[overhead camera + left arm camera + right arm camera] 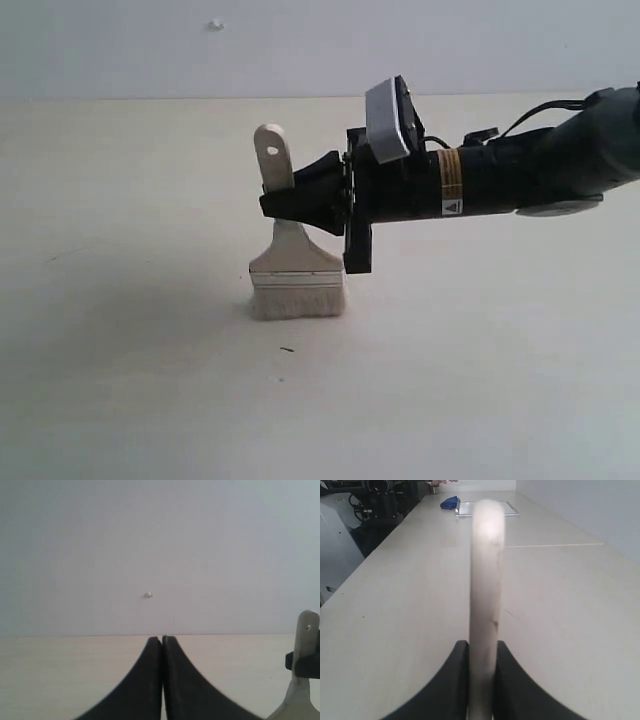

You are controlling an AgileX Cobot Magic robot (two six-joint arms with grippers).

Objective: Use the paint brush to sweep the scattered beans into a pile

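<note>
Because I want the bristles to drag flat, my right gripper [287,203] is clamped on the paint brush [296,262] partway up its handle, so it stands upright with the bristle tips pressed on the table [120,380]. No beans or pile show anywhere; they may lie hidden behind the bristles. Farther off, my left gripper [161,680] hangs closed on nothing, clear of the sweep.

Open surface [120,390] all around the upright paint brush [296,262]; only the brush and the right claw [276,203] clamped on its handle block the middle.
</note>
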